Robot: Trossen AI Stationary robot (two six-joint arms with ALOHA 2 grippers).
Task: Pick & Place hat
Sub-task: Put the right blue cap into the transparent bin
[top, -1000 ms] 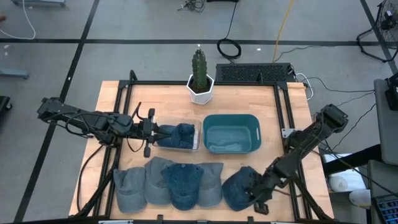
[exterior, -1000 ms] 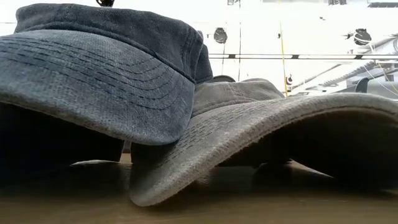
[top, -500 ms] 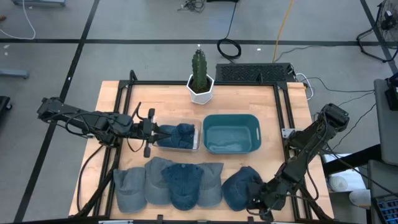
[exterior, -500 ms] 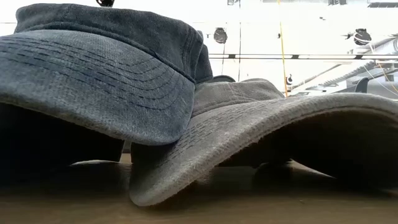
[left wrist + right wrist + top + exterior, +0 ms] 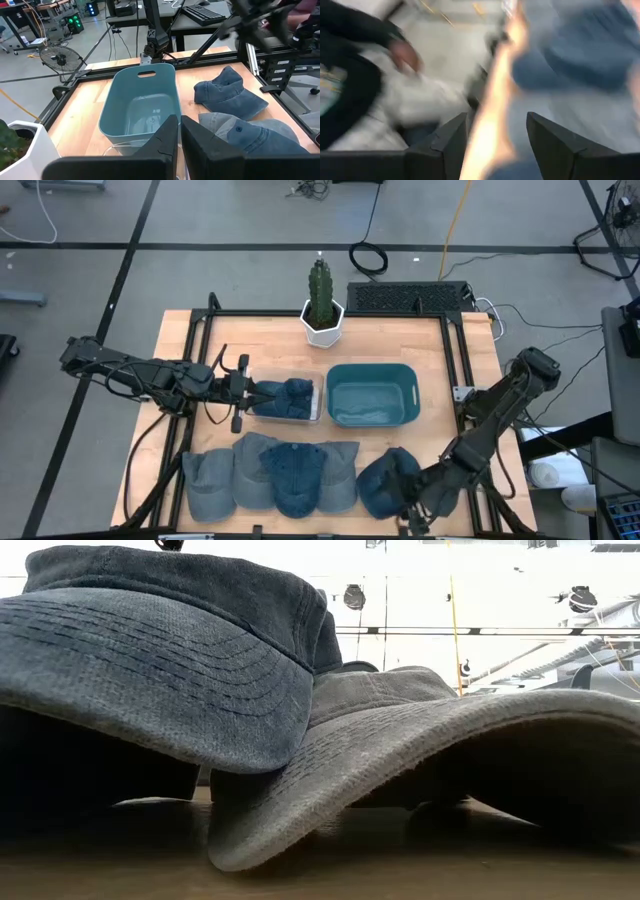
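Observation:
A dark blue hat (image 5: 385,483) lies on the table near the front edge, at the right end of a row of several blue and grey hats (image 5: 280,475). My right gripper (image 5: 410,518) (image 5: 497,120) hovers open just beside that hat's near right rim, with only the table edge between its fingers. Another blue hat (image 5: 290,397) sits in a clear bin (image 5: 318,408). My left gripper (image 5: 250,392) (image 5: 179,122) is shut at that bin's left end and holds nothing. The low view is filled by two hat brims (image 5: 150,670) (image 5: 420,750).
A teal tub (image 5: 372,393) stands mid-table, right of the clear bin. A cactus in a white pot (image 5: 322,305) stands at the far edge, with a keyboard (image 5: 410,297) behind it. Black frame rails (image 5: 455,370) run along the table's sides.
My right gripper has come off the dark blue hat's right side. It has risen, moved a little to the left, and rolled about its wrist. The hat stays flat on the table where it was.

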